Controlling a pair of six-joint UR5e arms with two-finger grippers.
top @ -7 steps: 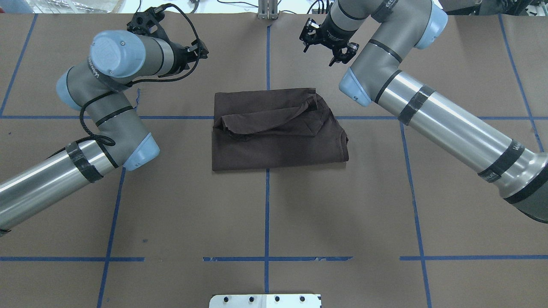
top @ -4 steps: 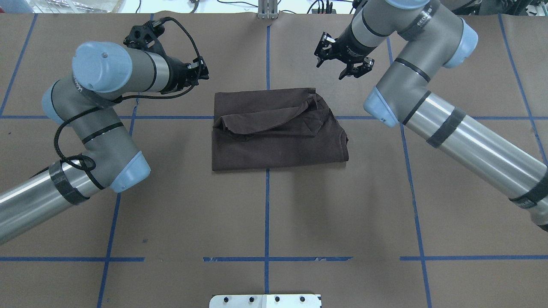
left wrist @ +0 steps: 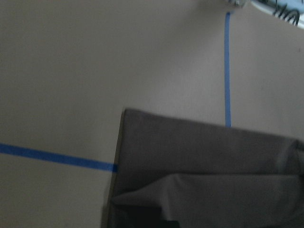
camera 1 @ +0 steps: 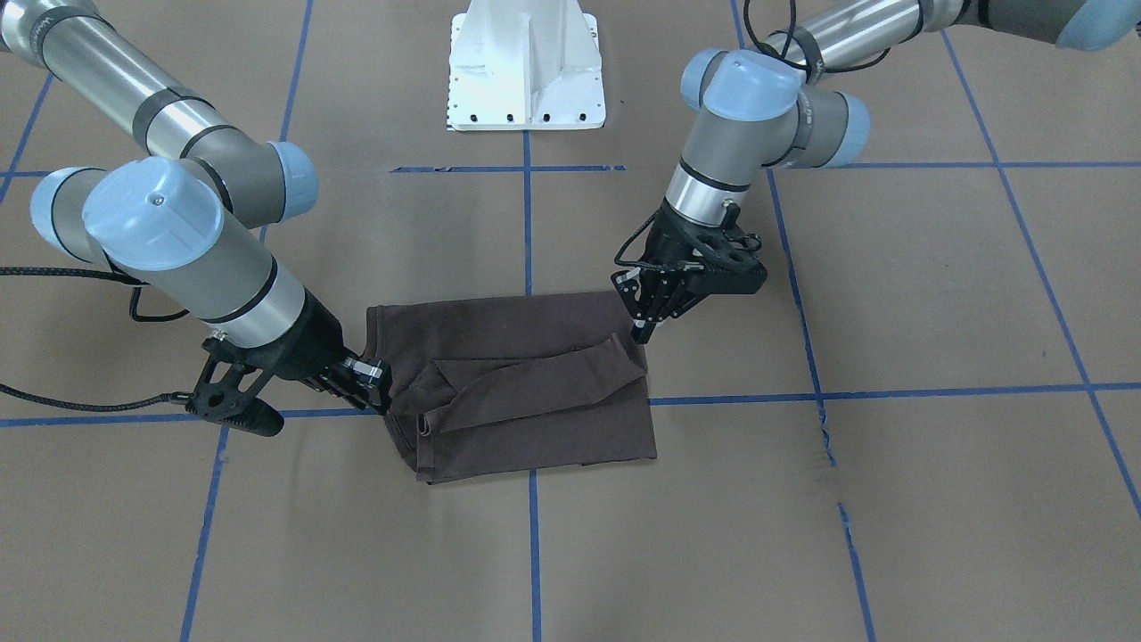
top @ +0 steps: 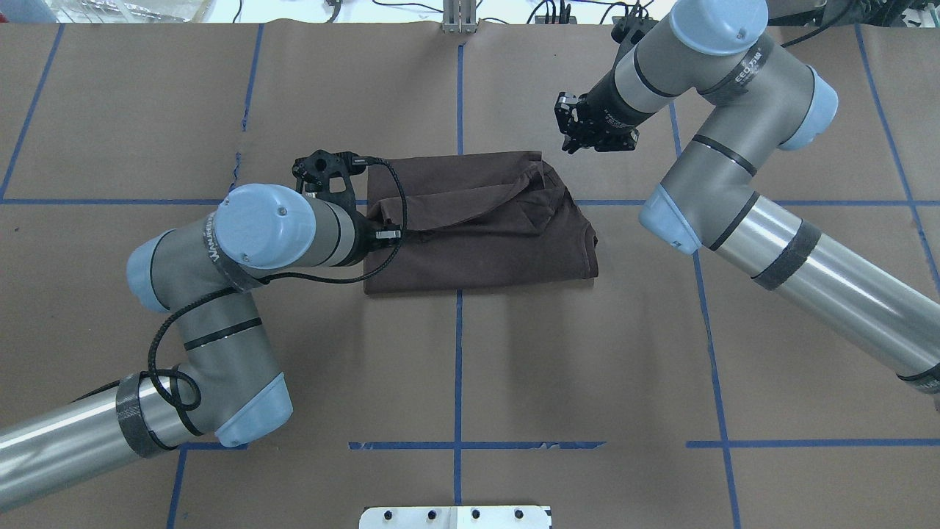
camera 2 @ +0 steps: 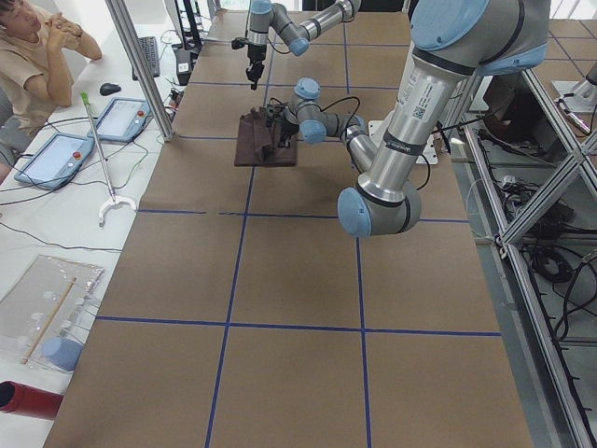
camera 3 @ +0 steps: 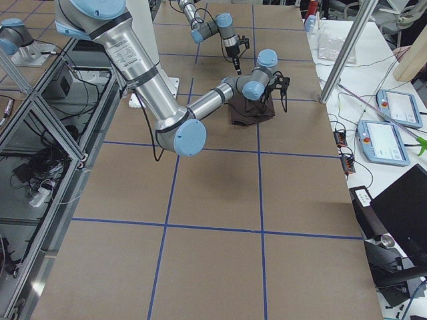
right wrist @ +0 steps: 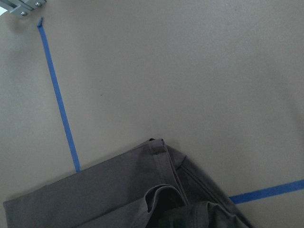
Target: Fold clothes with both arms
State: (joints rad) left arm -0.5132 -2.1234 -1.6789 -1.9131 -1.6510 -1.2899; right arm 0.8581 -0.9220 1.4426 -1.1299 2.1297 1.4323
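Looking down from overhead, we found the dark brown T-shirt lying partly folded at the centre of the frame on the table, with 1 loose flap draped across its upper half. We saw the left gripper at the shirt's left edge in that view, probably to catch the flap's end. The right gripper hung just off the upper right corner, apart from the cloth. We could tell that the left gripper's fingers stood together, but not whether the right gripper's stood apart or together.
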